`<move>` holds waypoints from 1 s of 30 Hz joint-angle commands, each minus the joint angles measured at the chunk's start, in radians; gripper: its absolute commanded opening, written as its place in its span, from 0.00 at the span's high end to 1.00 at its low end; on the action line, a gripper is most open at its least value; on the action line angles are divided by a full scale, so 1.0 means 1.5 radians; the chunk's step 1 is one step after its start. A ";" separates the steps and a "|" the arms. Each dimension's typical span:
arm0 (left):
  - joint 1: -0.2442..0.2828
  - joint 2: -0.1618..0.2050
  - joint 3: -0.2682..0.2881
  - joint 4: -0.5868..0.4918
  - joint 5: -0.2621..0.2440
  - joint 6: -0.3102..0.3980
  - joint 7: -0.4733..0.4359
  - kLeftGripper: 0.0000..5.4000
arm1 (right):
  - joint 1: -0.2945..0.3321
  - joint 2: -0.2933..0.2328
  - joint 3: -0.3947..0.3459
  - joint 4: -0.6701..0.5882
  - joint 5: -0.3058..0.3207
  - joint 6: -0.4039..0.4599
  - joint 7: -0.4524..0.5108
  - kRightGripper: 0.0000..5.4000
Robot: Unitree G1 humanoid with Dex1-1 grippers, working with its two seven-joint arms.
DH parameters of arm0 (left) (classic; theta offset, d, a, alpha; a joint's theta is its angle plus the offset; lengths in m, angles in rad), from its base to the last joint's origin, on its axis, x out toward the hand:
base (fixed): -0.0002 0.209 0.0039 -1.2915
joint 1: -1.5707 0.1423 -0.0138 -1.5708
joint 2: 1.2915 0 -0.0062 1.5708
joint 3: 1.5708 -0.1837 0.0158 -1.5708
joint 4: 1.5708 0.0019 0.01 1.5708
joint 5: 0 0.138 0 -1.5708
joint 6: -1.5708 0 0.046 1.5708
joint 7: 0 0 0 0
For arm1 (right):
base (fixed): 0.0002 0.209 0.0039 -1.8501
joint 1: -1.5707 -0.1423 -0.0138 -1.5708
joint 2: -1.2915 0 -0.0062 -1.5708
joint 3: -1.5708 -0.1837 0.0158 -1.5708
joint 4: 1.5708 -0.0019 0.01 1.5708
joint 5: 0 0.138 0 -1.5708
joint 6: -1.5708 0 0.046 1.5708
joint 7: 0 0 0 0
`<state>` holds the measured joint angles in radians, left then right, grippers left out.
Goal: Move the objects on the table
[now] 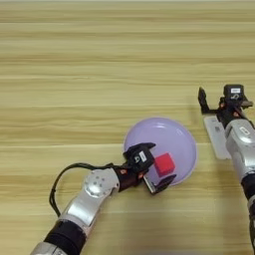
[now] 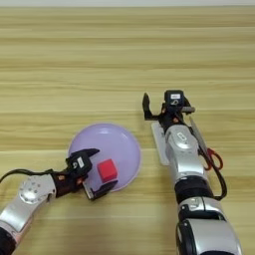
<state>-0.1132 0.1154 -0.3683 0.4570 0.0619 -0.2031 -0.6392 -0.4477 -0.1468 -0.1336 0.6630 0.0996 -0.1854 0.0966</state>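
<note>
The left gripper is spreading its two black fingers wide around the small red cube: one finger is lying just in front of the cube, the other is arching behind it, and neither is pressing on it, so the cube is sitting free between them. The left arm is reaching in from the lower left corner, forearm lying low and slanting up toward the plate, a black cable looping beside it.

The right gripper is hovering at the far end of the white bar, its fingers parted and holding nothing; one finger is standing up at the left. The right arm is stretching straight up from the bottom right edge, its silver forearm covering part of the bar.

The cube is resting inside the lavender plate, on its near right part, close to the rim. The plate is lying flat on the tabletop, left of the bar and apart from it. Red-handled scissors are lying just right of the right forearm. The far half of the tabletop is showing only wood grain, running wide from side to side.

The cube is looking matte and bright red, the bar pale and slim, the plate round and shallow.
</note>
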 commanded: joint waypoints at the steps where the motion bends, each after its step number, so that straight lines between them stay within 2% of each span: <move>1: -0.011 -0.001 -0.003 0.017 0.013 0.009 0.011 0.00 | -0.013 0.002 0.000 0.000 -0.001 0.003 0.002 0.00; 24: -0.016 -0.001 -0.005 0.033 0.018 0.009 0.017 0.00 | -0.012 0.003 0.001 -0.005 -0.001 0.004 0.001 0.00; 25: -0.016 -0.001 -0.006 0.033 0.018 0.010 0.017 0.04 | -0.012 0.003 0.001 -0.005 0.000 0.005 0.001 0.00; 30: -0.016 -0.001 -0.007 0.034 0.019 0.010 0.017 0.11 | -0.012 0.003 0.001 -0.006 0.000 0.005 0.001 0.00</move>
<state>-0.1335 0.1116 -0.3754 0.5006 0.0776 -0.2017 -0.6155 -0.4478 -0.1467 -0.1321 0.6628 0.1001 -0.1852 0.0966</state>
